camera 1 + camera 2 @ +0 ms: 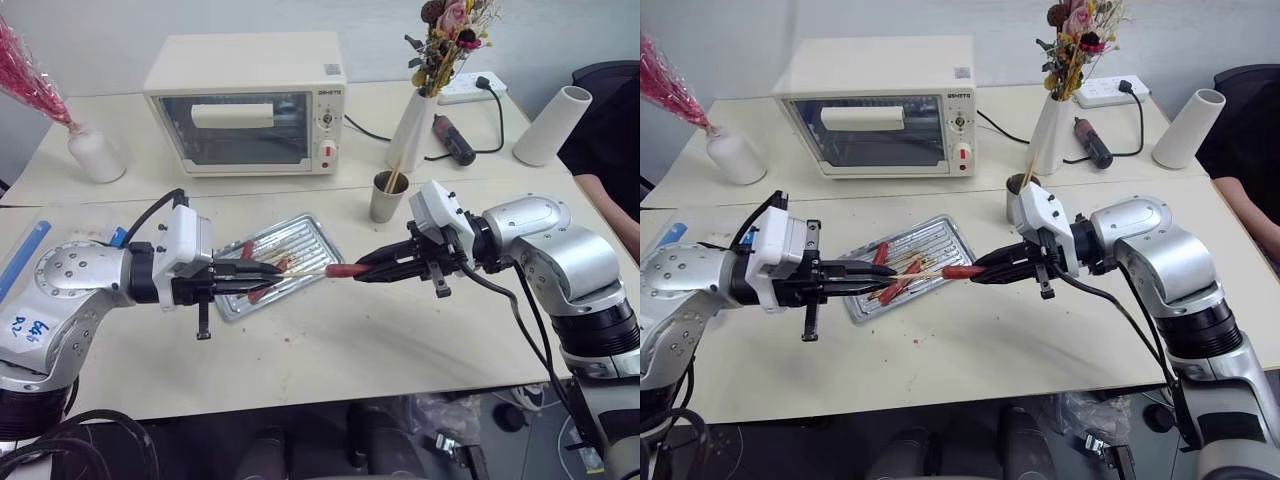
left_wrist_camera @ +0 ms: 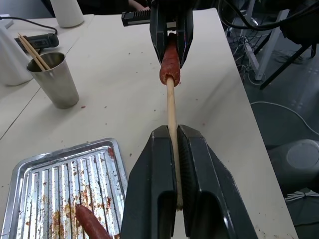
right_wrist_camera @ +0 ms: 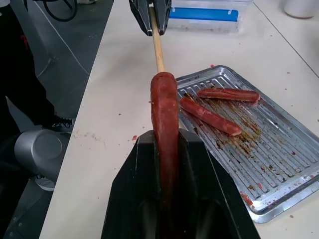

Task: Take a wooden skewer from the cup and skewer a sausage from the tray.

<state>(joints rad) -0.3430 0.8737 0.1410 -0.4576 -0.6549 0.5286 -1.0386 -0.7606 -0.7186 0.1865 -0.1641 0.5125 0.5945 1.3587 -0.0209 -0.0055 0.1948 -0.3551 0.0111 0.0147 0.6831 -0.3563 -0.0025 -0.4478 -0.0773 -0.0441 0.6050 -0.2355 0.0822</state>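
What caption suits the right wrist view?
Right gripper holds a sausage as the left gripper pushes a wooden skewer into it.

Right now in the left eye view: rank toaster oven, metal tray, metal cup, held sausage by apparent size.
1. Cream toaster oven, largest by far.
2. Shallow ribbed silver metal tray, partly hidden by the left gripper.
3. Small grey metal cup.
4. Slim reddish-brown sausage, its end inside the right gripper, so its full size is unsure.
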